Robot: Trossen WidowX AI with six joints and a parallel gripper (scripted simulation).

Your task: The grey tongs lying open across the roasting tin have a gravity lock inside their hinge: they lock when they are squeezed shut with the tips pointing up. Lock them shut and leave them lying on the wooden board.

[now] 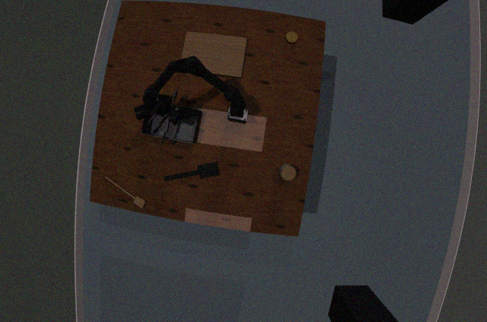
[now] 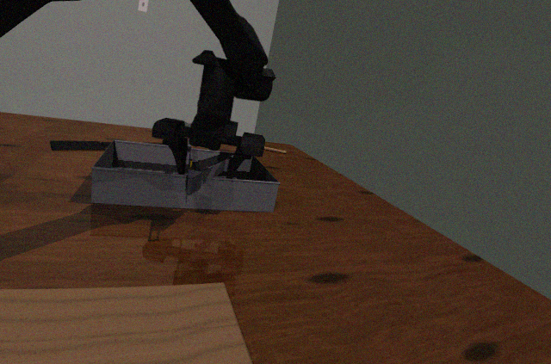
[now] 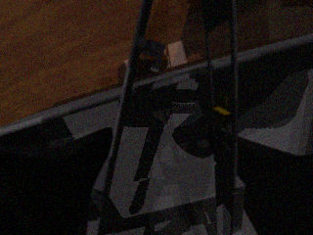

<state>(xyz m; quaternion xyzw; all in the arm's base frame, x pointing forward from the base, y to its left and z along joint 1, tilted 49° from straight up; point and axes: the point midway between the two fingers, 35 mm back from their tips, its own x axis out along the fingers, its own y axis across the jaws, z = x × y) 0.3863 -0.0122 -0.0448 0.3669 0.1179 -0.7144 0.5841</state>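
Observation:
The grey tongs (image 1: 163, 136) (image 3: 235, 88) lie across the roasting tin (image 1: 197, 125) (image 2: 138, 188) (image 3: 88, 104). In the wrist view their two long arms stand apart, with a small yellow part beside the right arm. My gripper (image 1: 161, 116) (image 2: 206, 173) (image 3: 161, 133) is open and low over the tin, pointing down, its fingertips at about rim height. Its fingers stand wide, one on each outer side of the tongs' arms. Whether they touch the arms is too dark to tell. The wooden board (image 1: 220, 51) (image 2: 111, 319) lies apart from the tin, with no tongs on it.
A dark spatula (image 1: 208, 170) and a small wooden tool (image 1: 139, 202) lie on the table (image 1: 129, 169). A yellow disc (image 1: 291, 36) and a round pale object (image 1: 288, 172) are on the arm base's side. The arm arches between the tin and the board.

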